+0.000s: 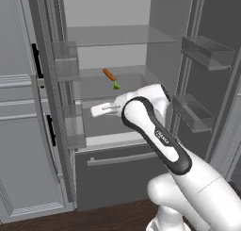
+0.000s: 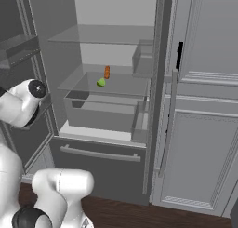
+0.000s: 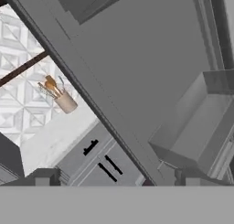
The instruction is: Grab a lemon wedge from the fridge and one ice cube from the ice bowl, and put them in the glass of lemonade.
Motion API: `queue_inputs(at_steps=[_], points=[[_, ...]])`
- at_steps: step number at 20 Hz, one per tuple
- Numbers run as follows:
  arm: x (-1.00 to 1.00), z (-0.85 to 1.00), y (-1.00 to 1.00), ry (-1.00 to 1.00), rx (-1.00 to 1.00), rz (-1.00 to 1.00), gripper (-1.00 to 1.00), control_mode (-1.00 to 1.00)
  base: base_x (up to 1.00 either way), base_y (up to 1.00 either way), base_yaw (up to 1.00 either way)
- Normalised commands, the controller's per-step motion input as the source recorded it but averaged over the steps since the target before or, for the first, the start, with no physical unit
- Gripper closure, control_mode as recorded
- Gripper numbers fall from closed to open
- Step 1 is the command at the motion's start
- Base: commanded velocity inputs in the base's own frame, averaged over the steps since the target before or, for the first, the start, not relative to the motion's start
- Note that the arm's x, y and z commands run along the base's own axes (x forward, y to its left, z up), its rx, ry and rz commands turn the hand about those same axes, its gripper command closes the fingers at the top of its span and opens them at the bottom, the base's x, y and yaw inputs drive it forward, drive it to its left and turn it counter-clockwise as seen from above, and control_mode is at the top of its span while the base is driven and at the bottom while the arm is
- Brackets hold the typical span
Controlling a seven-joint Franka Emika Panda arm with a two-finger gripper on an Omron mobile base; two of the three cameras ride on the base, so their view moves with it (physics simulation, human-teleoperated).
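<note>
— Yellow-green is seen on a glass shelf of the open fridge: the lemon wedge is laid there, just beside the near end of an orange carrot stick. In the right base view the lemon wedge is found near the shelf's front edge, above a clear drawer.

— How is the pincer held?

— The pincer is pointed at the left fridge door, where a door bin is seen; its tips are kept well apart, with nothing between them. A utensil cup on a pale worktop is seen past the door's edge.
</note>
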Motion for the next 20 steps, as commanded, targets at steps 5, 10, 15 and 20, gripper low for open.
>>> queue_inputs(at_steps=[5,10,15,20], points=[[0.05,0.14,-0.52,0.08,-0.53,-0.34,-1.0,-1.0,0.0,0.0,0.0],[0.03,0.0,-0.79,0.12,-0.49,-0.37,-1.0,-1.0,0.0,0.0,0.0],[0.0,0.0,-1.0,0.07,-0.13,-0.42,-1.0,-1.0,0.0,0.0,0.0],[-0.46,-0.11,-1.0,0.0,0.05,-0.34,-1.0,-1.0,0.0,0.0,0.0]])
